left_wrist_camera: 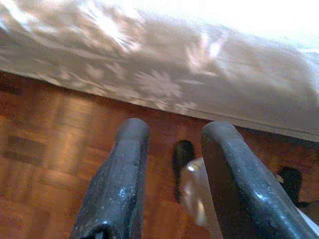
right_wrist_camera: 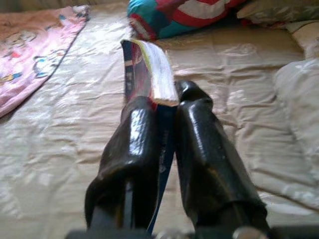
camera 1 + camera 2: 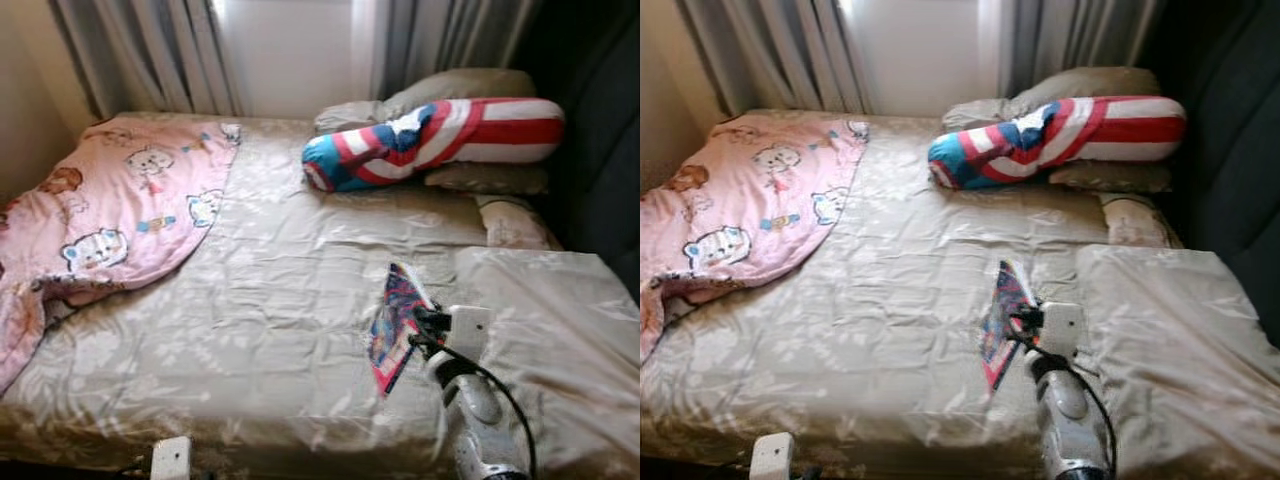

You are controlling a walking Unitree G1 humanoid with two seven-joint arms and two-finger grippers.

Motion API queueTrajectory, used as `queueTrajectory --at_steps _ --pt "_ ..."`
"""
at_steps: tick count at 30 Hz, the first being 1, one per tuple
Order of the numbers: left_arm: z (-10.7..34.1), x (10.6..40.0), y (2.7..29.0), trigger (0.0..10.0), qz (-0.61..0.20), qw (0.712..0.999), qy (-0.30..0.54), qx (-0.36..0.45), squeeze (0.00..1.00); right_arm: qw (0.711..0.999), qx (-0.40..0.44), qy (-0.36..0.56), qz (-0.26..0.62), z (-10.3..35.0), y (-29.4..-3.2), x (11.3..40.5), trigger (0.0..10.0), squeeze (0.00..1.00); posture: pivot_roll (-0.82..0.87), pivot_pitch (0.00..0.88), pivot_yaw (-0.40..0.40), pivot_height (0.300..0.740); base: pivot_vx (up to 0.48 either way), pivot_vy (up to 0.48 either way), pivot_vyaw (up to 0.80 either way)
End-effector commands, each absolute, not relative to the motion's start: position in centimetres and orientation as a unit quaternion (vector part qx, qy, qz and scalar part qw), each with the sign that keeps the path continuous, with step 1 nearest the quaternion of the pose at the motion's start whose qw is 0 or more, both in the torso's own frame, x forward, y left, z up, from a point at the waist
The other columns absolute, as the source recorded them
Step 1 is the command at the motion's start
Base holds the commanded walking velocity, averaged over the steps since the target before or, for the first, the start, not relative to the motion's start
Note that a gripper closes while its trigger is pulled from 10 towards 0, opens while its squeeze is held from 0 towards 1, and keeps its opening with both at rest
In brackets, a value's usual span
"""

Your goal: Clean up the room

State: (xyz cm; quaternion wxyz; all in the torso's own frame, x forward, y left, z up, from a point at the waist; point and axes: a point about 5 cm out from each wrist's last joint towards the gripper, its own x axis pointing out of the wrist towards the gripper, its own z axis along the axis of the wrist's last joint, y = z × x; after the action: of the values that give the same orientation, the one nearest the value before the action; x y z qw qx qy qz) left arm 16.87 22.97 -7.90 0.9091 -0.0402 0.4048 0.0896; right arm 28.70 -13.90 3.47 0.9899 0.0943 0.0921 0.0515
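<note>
Colourful book [image 2: 149, 69] pinched edge-on in right claw [image 2: 167, 107], raised above beige bed [image 3: 260, 300]. Page edges plain from the wrist. Left claw [image 1: 174, 149] parted, empty, low over parquet floor [image 1: 45, 144] beside bed.

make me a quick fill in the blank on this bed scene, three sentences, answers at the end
1. The right gripper is shut on a ____.
2. The blanket with cartoon animals on the bed is ____ in colour.
3. The left gripper hangs open over a ____ floor.

Missing words: book; pink; wooden
</note>
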Motion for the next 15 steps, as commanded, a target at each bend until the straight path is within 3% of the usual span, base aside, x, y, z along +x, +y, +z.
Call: queueTrajectory --at_steps 1,15 --pt "-8.2 16.62 22.33 10.0 0.08 0.905 0.415 -0.042 0.0 0.993 0.086 0.077 0.038 4.15 -14.96 29.04 10.0 0.0 -0.04 0.008 -0.018 0.74 0.0 0.0 0.0" --pt "-8.28 16.41 22.47 10.0 0.076 0.903 0.42 -0.04 0.0 0.993 0.089 0.076 0.035 4.12 -15.0 28.92 10.0 0.0 -0.04 0.003 -0.01 0.74 0.0 0.0 0.0"
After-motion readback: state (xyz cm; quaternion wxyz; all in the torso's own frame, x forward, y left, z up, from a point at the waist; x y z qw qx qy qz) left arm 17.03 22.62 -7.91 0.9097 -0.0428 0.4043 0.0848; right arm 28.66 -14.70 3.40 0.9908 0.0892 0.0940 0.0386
